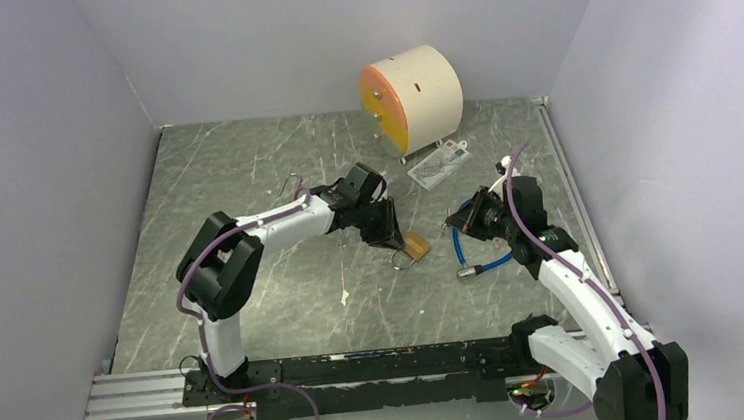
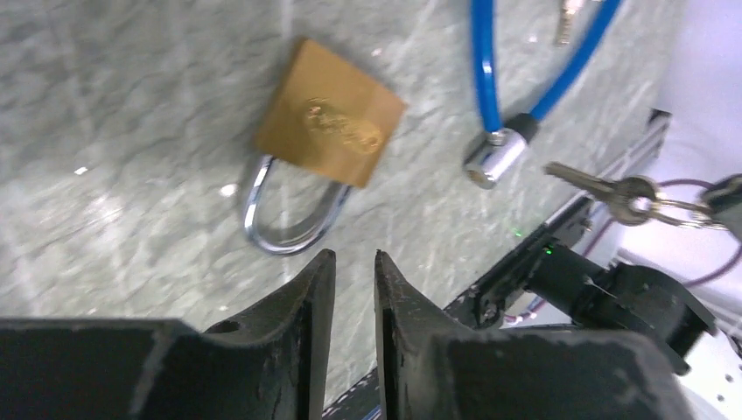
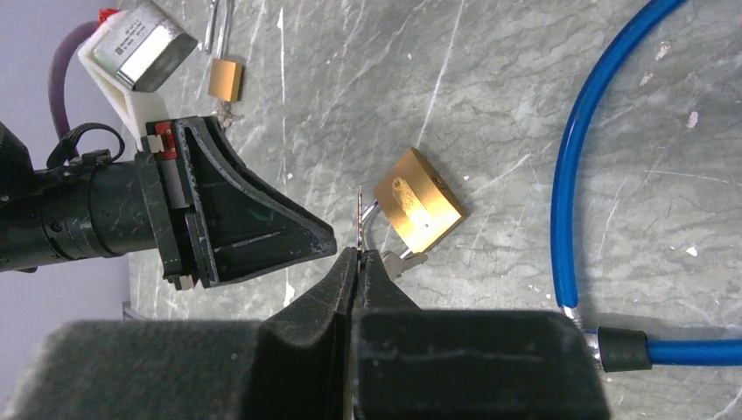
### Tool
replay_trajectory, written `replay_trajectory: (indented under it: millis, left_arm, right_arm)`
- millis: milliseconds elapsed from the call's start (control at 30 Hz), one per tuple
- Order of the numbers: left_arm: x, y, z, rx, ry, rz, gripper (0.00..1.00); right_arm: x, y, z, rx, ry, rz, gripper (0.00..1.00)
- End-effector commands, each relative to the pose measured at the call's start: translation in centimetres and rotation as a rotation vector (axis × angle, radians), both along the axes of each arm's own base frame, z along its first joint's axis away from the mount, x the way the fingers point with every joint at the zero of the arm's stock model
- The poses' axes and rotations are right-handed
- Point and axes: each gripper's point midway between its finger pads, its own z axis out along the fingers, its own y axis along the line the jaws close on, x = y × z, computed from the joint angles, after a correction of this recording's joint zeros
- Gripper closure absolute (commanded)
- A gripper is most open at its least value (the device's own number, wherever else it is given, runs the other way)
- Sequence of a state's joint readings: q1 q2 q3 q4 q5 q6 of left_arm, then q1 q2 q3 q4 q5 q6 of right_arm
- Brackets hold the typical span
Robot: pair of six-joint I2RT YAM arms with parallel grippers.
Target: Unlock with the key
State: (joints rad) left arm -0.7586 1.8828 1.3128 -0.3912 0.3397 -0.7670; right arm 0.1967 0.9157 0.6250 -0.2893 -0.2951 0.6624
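A grey marbled tabletop [image 1: 245,180], boxed in by pale walls, carried the work. A brass padlock [image 2: 328,127] lay flat near the middle, its shackle apparently seated and pointing toward the left gripper [image 2: 353,259]. That gripper hovered just beside it, jaws drawn almost together with a narrow gap and nothing between them. To the right, the right gripper [image 3: 353,255] was clamped on the key [image 2: 604,185], which hung with another on a ring, clear of the surface and near the padlock but not touching it.

The step in hand looked like the approach: key presented, lock not yet steadied. The next move would probably call for the left gripper to pin the brass body or shackle. The right would then line the blade up with the keyway, which the right wrist view showed.

At the far edge stood a cream drum [image 1: 414,96] with an orange front, closed, its contents hidden. A printed card [image 1: 438,165] lay just beside it. A blue cable [image 3: 569,175] looped to the right, and a smaller padlock [image 3: 226,79] lay well apart.
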Motion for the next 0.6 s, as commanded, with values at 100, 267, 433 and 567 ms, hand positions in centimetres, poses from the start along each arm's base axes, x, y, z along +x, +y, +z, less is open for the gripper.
replay_trajectory:
  millis: [100,267,433,567]
  left_arm:
    - [0.2,-3.4,0.5,-0.131,0.013,-0.063,0.71]
    - [-0.4,-3.6,-1.8,-0.083,0.114,-0.030,0.66]
    - [-0.4,-1.5,-3.7,0.052,0.144,0.047,0.63]
    - [-0.2,2.9,-5.2,0.283,0.157,0.197,0.60]
  right_arm:
    - [0.5,0.1,1.1,0.011,-0.047,0.003,1.00]
    - [0.4,0.0,1.2,0.010,-0.047,0.001,1.00]
    - [0.3,0.7,1.7,0.035,-0.069,0.042,1.00]
    - [-0.2,2.1,3.2,0.078,-0.148,0.141,1.00]
